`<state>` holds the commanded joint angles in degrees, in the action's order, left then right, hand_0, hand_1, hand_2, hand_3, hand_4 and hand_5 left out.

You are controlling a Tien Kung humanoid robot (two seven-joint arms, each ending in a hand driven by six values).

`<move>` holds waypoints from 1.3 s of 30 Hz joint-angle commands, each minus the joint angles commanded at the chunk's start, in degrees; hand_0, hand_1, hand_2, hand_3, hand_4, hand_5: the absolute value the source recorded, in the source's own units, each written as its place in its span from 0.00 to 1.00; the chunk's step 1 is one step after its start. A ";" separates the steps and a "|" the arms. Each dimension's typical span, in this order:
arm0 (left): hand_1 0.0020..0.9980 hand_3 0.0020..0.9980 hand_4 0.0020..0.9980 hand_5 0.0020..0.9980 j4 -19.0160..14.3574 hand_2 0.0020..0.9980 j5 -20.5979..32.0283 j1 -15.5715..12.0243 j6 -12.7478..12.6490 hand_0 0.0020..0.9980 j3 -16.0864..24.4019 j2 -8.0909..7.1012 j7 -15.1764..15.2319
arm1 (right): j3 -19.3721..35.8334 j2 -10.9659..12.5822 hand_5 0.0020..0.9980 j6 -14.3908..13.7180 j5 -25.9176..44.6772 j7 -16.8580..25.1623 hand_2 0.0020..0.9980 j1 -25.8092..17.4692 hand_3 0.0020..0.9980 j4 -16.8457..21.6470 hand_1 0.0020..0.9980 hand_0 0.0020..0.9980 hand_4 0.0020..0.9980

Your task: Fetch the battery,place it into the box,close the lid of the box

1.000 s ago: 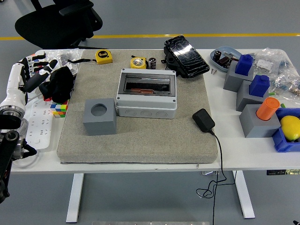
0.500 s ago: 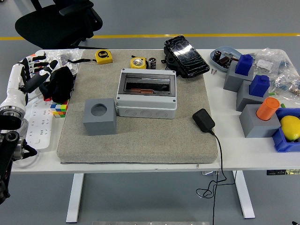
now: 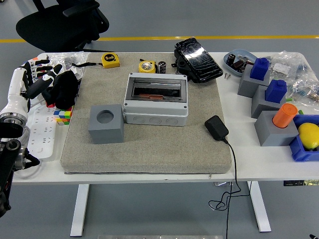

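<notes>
White table and grey mat unchanged, left hand still idle at left edge, fingers loosely spread, empty; battery untouched behind open box.

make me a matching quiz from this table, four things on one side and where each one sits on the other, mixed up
Things:
1. battery
2. grey box
3. black adapter
4. lemon

Places:
A. in the blue bin at the right edge
B. middle of the mat
C. beside the yellow tape measure, behind the box
D. right part of the mat, cable running off the table's near edge

Pairs: 1-C, 2-B, 3-D, 4-A
</notes>
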<state>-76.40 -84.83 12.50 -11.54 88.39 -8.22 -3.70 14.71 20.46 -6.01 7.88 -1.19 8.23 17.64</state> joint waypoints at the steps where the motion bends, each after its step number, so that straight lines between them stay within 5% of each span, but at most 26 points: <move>1: 0.65 0.68 1.00 0.53 -0.03 0.64 0.01 -0.05 0.01 0.53 0.02 0.01 0.01 | -0.02 -0.03 0.49 0.01 -0.01 -0.01 0.66 -0.02 0.56 0.00 0.63 0.58 0.95; 39: 0.64 0.68 0.99 0.52 -0.45 0.64 0.14 0.35 0.23 0.55 0.04 -0.04 0.38 | -0.81 0.22 0.49 0.11 0.33 -0.06 0.66 0.71 0.56 0.03 0.63 0.58 0.95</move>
<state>-76.86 -84.69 12.85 -11.31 88.43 -8.26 -3.31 13.90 20.68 -5.89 8.22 -1.26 8.94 17.67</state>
